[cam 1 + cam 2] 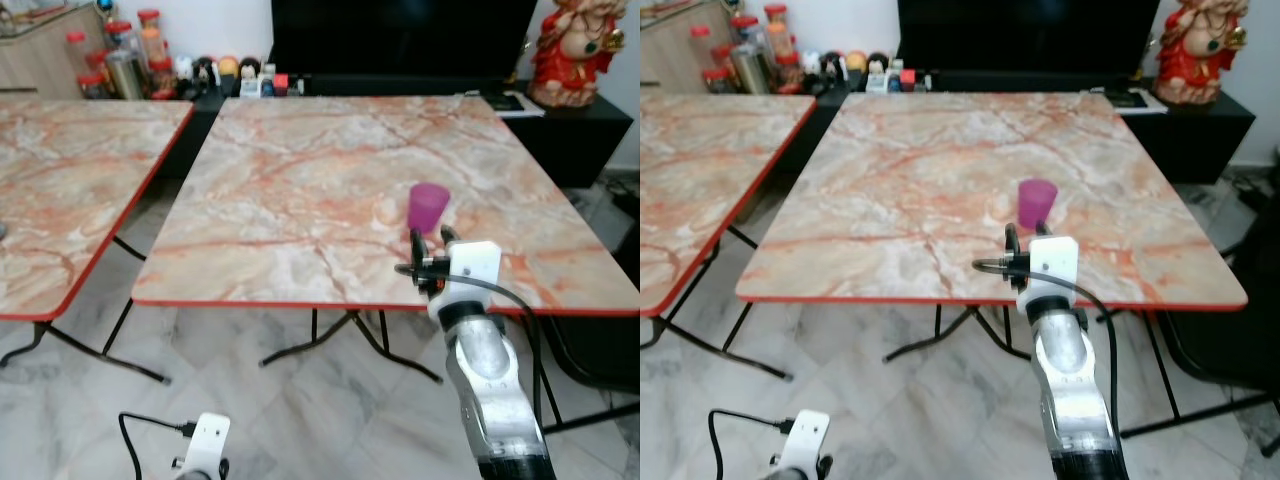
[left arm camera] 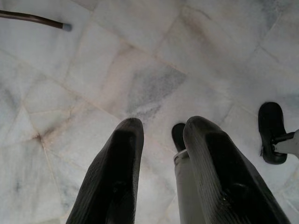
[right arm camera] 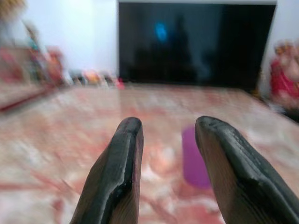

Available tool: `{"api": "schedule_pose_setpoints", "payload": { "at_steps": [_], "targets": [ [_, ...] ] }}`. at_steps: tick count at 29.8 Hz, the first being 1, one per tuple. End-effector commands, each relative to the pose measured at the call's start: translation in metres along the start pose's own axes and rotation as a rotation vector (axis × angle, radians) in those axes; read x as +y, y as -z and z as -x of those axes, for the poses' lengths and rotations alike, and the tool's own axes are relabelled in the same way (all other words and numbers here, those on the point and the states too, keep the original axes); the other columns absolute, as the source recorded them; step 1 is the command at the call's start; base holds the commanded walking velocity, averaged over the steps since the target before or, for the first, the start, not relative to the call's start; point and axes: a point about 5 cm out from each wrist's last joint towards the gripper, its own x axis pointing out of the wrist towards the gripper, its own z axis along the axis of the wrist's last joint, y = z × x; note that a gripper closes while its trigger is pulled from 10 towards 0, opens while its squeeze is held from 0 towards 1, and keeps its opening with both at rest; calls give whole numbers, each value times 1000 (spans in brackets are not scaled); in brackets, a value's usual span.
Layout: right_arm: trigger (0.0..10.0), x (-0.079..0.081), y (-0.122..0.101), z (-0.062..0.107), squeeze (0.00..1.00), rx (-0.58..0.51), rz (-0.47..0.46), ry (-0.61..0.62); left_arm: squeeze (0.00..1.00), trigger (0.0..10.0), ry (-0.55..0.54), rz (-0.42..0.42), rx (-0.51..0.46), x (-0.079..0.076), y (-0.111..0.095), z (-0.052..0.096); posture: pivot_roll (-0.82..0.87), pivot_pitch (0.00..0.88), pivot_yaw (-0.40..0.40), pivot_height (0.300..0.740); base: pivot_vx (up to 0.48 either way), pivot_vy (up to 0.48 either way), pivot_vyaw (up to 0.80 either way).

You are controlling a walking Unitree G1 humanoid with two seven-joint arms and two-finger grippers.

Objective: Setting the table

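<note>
Right gripper (image 3: 168,140): fingers apart, empty, over the near table edge. Purple cup (image 1: 428,208): upright on marble table (image 1: 300,190), just beyond those fingers. Left gripper (image 2: 161,154): fingers narrowly parted, empty, above tiled floor (image 2: 140,70).

you are looking at a home living and dining room: two marble-patterned folding tables (image 1: 330,190) with red edging on a pale tiled floor (image 1: 250,410), a large dark television (image 1: 400,40), a red figurine (image 1: 575,50), and jars (image 1: 120,55) along the wall.
</note>
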Motion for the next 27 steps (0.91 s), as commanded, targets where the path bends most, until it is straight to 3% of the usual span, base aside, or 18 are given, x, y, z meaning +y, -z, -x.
{"api": "schedule_pose_setpoints", "payload": {
  "at_steps": [1, 2, 7, 12, 27],
  "targets": [
    [10000, -1, 10, -6, 0, 82, 19, 34, 0, 10000, -9, -8, -1, 1, -2, -1, -118, 0, 6, 736, 304, 0, 0],
    [10000, 2, 4, -12, 0, 68, -2, 26, 0, 10000, -10, -8, -4, 1, -3, -1, -115, 0, 5, 736, 304, 0, 0],
    [10000, 14, -10, -26, 0, 40, 67, -20, 0, 10000, -31, 7, -15, 4, -6, -1, -102, 0, -2, 736, 367, 0, 0],
    [10000, 24, -28, -44, 0, 14, -38, 12, 0, 10000, -42, 23, -13, 5, -5, -1, -90, 0, -6, 736, 417, 0, 0],
    [10000, 18, -23, -45, 0, 24, -45, 38, 0, 10000, -43, 16, -7, 8, -1, 0, -89, 0, 2, 736, 377, 0, -182]
  ]
}}
